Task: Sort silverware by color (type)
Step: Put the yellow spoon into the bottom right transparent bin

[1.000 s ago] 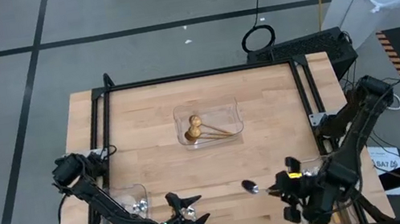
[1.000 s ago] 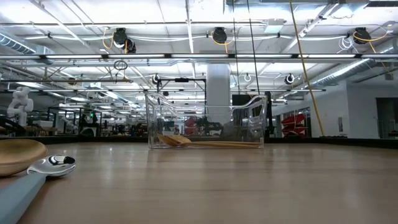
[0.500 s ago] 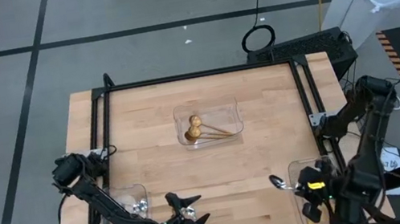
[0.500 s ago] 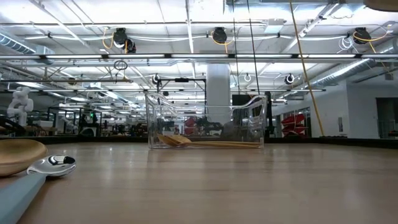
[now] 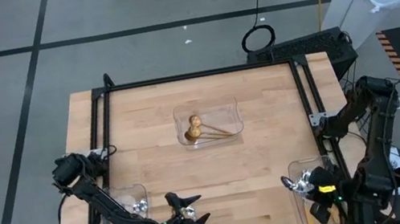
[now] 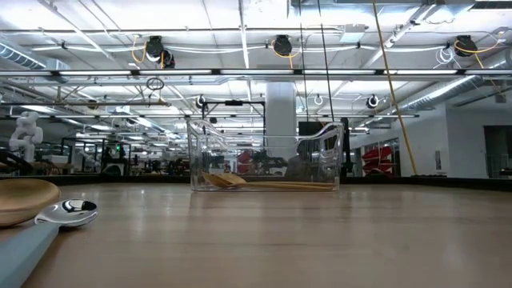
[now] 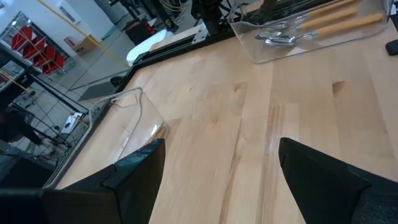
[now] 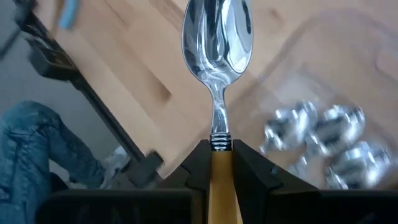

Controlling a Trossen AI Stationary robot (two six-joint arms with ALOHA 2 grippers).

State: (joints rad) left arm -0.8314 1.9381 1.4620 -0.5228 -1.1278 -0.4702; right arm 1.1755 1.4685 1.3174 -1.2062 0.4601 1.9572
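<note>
Orange spoon poised over its tray

The right end effector (image 8: pixel 214 163), clamped on an orange-handled spoon (image 8: pixel 217 37), hangs above the near-right tray (image 5: pixel 298 170), apparently to join matching spoons (image 8: pixel 323 134); the left end effector (image 7: pixel 214 174) waits agape at the tabletop's (image 5: pixel 143 113) near edge.

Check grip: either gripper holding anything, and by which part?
The right gripper holds an orange-handled spoon by the handle, just below the neck, bowl pointing forward, over the right tray. The left gripper is open, holding nothing.
</note>
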